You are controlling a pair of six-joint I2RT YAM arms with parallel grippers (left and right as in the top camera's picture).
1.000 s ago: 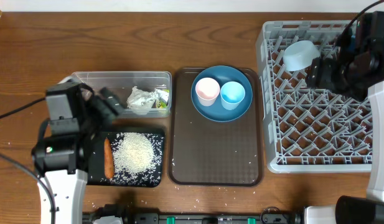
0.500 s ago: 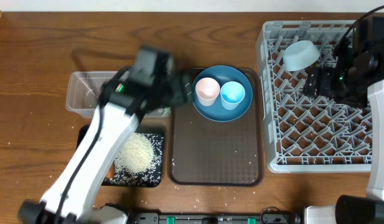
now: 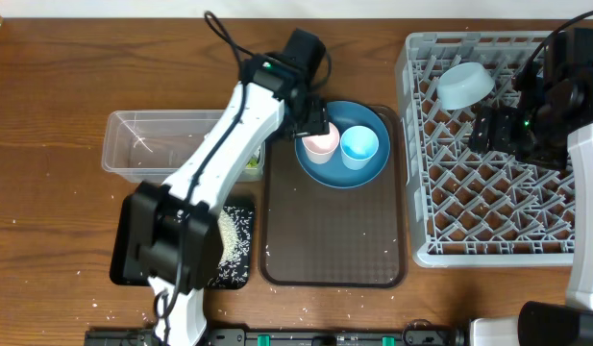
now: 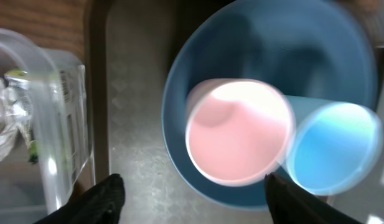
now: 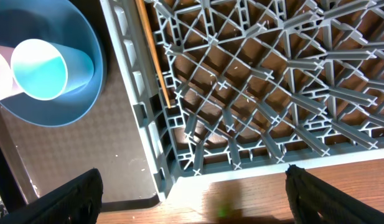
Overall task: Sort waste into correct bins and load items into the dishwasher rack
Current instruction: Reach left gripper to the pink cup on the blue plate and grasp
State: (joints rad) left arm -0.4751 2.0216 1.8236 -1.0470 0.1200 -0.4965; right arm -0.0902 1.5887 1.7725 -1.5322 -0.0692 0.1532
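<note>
The blue plate (image 3: 369,171) sits at the back of the brown tray and holds the pink cup (image 3: 322,143) and the light-blue cup (image 3: 359,144). My left gripper (image 3: 310,123) is open just above the pink cup (image 4: 238,130), its fingers (image 4: 195,190) spread wider than the cup and touching nothing. The pale bowl (image 3: 464,85) lies in the grey rack (image 3: 488,192) at its back left. My right gripper (image 3: 481,130) is open and empty over the rack (image 5: 272,93). The wrapper (image 4: 8,118) lies in the clear tub (image 3: 157,144). Rice covers the black tray (image 3: 236,252). The carrot is hidden.
The brown serving tray (image 3: 334,231) lies between the bins and the rack. Loose rice grains dot the table near the front edge. A thin wooden stick (image 5: 155,56) lies along the rack's left inner wall. My left arm crosses over the tub and the black tray.
My left arm has swung from above the bins to the right and now has its gripper over the pink cup. The right gripper has shifted slightly over the rack.
</note>
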